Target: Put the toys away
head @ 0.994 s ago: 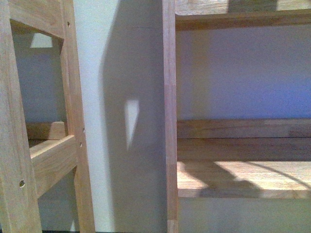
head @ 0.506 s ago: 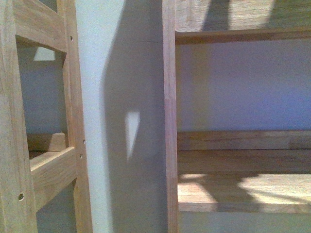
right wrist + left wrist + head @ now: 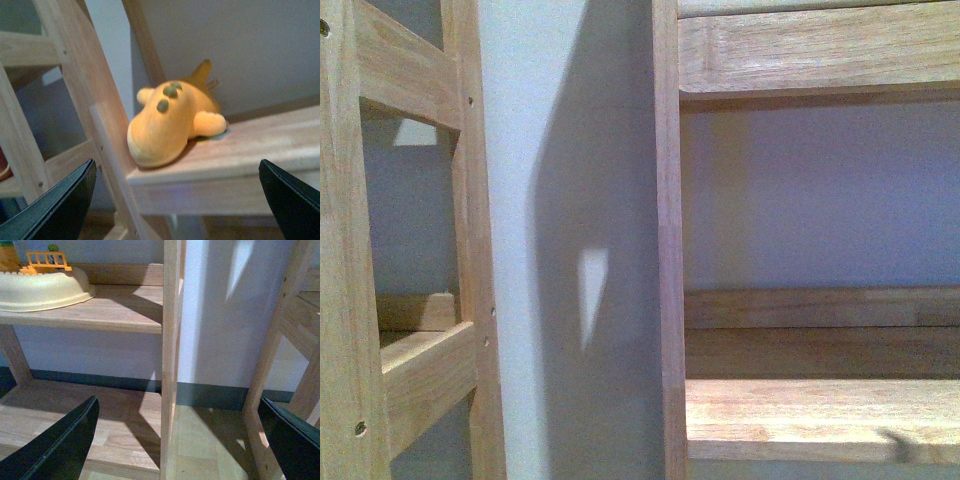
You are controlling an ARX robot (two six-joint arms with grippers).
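Note:
An orange-yellow plush toy (image 3: 170,122) with a pale snout and small dark ears lies on a wooden shelf board (image 3: 270,145), close to the shelf's corner post (image 3: 95,115). My right gripper (image 3: 177,200) is open and stands back from the toy, with nothing between its fingers. My left gripper (image 3: 175,440) is open too, facing a shelf upright (image 3: 170,365) and the floor (image 3: 200,435). The front view shows neither gripper nor the toy.
A cream plastic toy base with an orange fence (image 3: 42,282) rests on a shelf (image 3: 115,310) in the left wrist view. The front view shows two wooden shelf units (image 3: 800,410) (image 3: 410,360) against a pale wall (image 3: 570,250), with a narrow gap between them.
The front view has shifted: the shelf boards sit lower in the picture and the upper shelf rail has come into view. The shadows on the lower board are almost gone.

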